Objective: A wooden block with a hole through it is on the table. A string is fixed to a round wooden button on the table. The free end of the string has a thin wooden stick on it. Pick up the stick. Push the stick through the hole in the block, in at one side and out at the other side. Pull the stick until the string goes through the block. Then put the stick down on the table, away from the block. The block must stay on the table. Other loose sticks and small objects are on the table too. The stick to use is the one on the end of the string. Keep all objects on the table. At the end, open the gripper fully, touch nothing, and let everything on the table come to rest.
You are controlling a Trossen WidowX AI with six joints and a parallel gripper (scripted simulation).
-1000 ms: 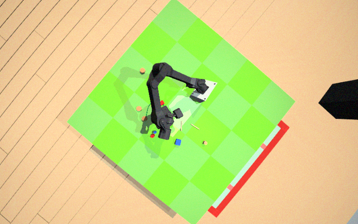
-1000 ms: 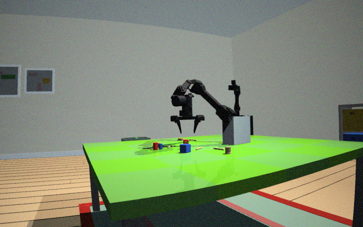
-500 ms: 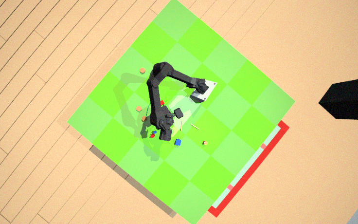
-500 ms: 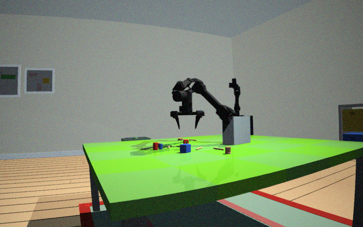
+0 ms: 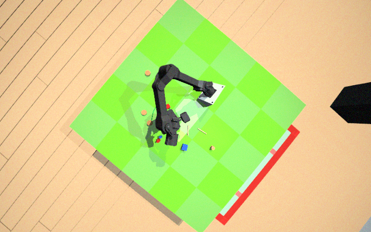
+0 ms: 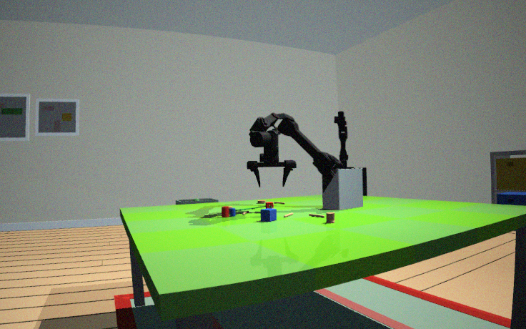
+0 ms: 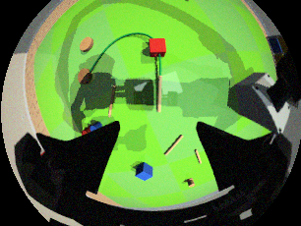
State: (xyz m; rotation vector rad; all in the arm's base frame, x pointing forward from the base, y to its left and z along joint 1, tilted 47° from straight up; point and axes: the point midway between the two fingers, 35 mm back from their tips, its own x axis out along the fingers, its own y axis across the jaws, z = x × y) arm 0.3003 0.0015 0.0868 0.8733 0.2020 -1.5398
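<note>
The red block [image 5: 168,106] [image 6: 269,204] [image 7: 157,47] stands on the table; its hole does not show. The green string [image 5: 153,113] [image 7: 115,40] runs from the round wooden button [image 5: 149,123] [image 7: 85,76] in an arc to one side of the block. It comes out at the opposite side and meets the wooden stick [image 7: 159,93], which lies on the table away from the block. In the top view the arm hides this stick. My gripper [image 6: 271,187] [image 7: 158,125] is wide open and empty, well above the table, touching nothing.
Loose sticks [image 7: 112,100] [image 7: 173,144] [image 7: 198,156] lie around. A blue cube [image 5: 184,147] [image 6: 268,214] [image 7: 144,171], a small wooden cylinder [image 5: 212,148] [image 6: 330,217] [image 7: 190,182], wooden discs [image 5: 143,112] [image 5: 147,72], and a red piece [image 5: 158,140] [image 6: 225,211] beside a blue piece [image 5: 160,137] [image 7: 95,127] are on the table.
</note>
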